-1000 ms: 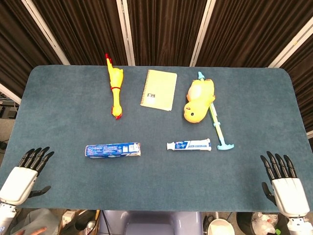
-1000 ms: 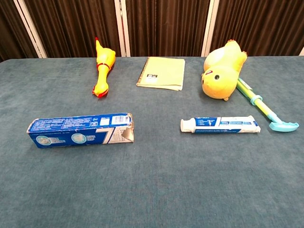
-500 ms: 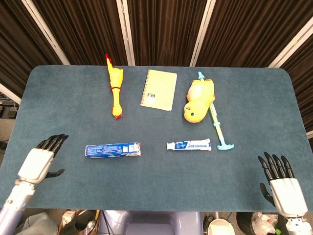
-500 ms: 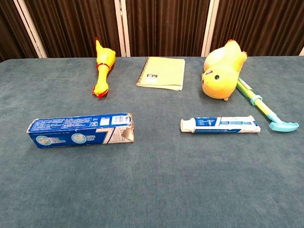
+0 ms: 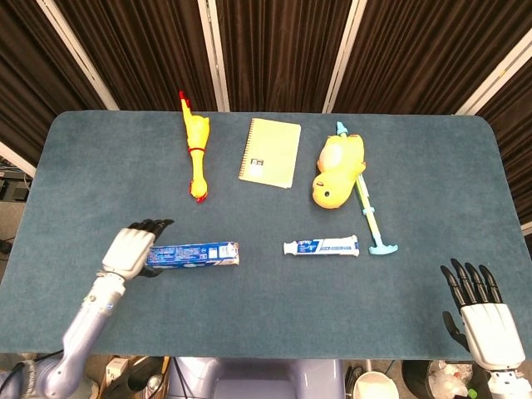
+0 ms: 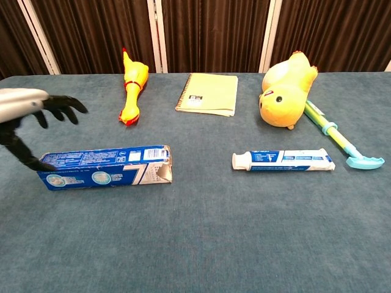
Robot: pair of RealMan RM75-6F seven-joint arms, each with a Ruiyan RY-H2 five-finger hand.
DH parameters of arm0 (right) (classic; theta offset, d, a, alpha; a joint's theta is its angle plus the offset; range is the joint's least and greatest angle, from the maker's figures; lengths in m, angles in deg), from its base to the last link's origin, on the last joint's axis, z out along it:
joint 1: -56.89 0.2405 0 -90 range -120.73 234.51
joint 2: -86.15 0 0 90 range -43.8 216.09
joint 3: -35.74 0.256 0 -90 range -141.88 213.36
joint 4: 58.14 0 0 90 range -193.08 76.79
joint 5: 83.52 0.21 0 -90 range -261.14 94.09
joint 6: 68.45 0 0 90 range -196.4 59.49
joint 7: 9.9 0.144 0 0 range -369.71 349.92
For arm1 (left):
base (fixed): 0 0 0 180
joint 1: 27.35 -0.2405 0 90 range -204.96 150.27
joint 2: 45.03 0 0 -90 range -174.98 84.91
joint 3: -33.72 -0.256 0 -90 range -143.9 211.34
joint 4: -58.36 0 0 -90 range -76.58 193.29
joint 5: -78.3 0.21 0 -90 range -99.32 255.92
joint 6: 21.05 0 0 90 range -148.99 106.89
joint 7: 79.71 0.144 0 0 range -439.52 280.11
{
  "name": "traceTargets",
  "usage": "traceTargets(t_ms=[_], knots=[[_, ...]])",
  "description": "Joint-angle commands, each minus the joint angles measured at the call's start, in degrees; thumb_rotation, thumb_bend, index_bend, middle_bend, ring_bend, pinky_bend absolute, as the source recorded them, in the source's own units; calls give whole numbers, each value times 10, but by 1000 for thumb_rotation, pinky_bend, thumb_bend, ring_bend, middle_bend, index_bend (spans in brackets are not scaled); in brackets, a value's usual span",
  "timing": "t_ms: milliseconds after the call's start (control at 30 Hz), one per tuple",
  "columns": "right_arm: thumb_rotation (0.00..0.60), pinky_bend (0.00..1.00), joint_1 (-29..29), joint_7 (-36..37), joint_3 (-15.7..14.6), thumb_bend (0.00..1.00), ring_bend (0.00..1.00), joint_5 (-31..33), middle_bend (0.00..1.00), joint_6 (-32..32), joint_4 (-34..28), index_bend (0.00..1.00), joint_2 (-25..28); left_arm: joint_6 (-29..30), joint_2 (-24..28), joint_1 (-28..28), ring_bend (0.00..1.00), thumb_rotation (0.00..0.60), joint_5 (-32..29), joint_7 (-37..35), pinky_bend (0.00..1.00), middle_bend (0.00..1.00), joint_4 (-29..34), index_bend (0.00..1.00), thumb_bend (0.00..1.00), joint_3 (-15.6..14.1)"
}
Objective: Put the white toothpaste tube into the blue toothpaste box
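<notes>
The blue toothpaste box (image 5: 193, 254) (image 6: 104, 167) lies lengthwise left of centre, its torn open end facing right. To its right the white toothpaste tube (image 5: 322, 246) (image 6: 283, 160) lies flat, cap toward the box. My left hand (image 5: 131, 250) (image 6: 27, 116) hovers over the box's left end, fingers spread, thumb down beside the box, holding nothing. My right hand (image 5: 481, 317) stays at the table's front right edge, fingers apart and empty; the chest view does not show it.
Along the far side lie a yellow rubber chicken (image 5: 196, 155) (image 6: 131, 87), a yellow notebook (image 5: 270, 152) (image 6: 208, 93) and a yellow duck plush (image 5: 337, 170) (image 6: 286, 90). A green and blue toy stick (image 5: 368, 209) (image 6: 336, 135) lies just right of the tube.
My left hand has travelled from the front left edge rightward and inward to the box's left end. The right hand, box and tube have stayed put.
</notes>
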Motion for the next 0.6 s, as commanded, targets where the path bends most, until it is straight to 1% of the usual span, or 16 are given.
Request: traceTargets(t_ms=[33, 167, 300, 400, 500, 600], knots=[[600, 0, 0, 2, -1, 404, 0, -1, 0, 0, -1, 0, 0, -6, -42, 30, 242, 600, -58, 33, 334, 254, -14, 194, 163, 14], [600, 0, 0, 3, -1, 404, 0, -5, 0, 2, 0, 0, 0, 0, -70, 45, 254, 600, -80, 50, 334, 272, -27, 202, 169, 14], [600, 0, 0, 5, -1, 404, 0, -5, 0, 2, 0, 0, 0, 6, -91, 57, 262, 600, -92, 67, 337, 283, -37, 210, 172, 5], [600, 0, 0, 8, -1, 404, 0, -2, 0, 1, -1, 0, 1, 11, -104, 63, 296, 600, -101, 77, 368, 317, -45, 232, 202, -1], [600, 0, 0, 9, -1, 404, 0, -2, 0, 1, -1, 0, 1, 18, -113, 66, 369, 600, -106, 82, 433, 396, -51, 289, 265, -6], [600, 0, 0, 9, -1, 404, 0, -2, 0, 1, -1, 0, 2, 25, -117, 67, 432, 600, -103, 82, 472, 464, -54, 345, 306, -10]])
